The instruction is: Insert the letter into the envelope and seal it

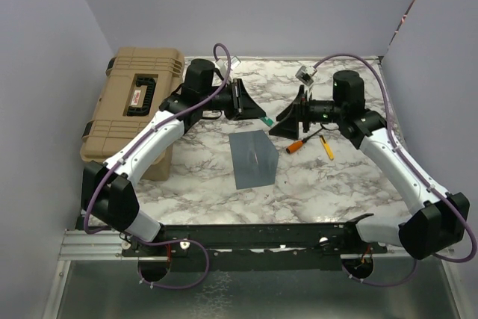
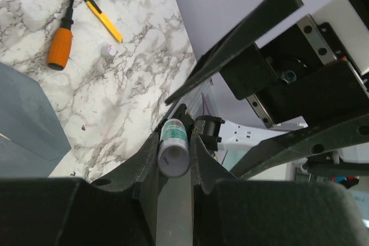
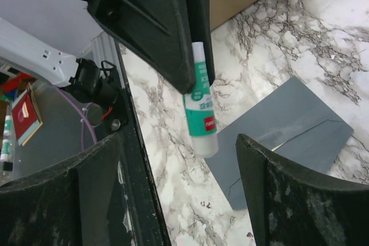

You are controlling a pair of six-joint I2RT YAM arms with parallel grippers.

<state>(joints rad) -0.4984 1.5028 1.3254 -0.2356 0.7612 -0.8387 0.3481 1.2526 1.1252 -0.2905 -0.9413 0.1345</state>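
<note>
Here the marbled counter (image 1: 328, 184) carries a tan case (image 1: 134, 102) left of the grey-blue envelope (image 1: 254, 158), which lies flat with no cream letter showing, so the sheet is probably inside already. Above the envelope's far edge the left jaws are clamped on a glue stick (image 3: 202, 108) whose long axis points toward the right jaws, standing wide apart close to its free end. The envelope sits below both, about midway between them, so neither arm is clearly closer.

Marbled worktop (image 1: 328, 184); envelope (image 1: 254, 158) flat near the middle; orange-handled screwdriver (image 1: 297, 145) and yellow utility knife just right of it; tan case (image 1: 138, 106) at the left edge.
</note>
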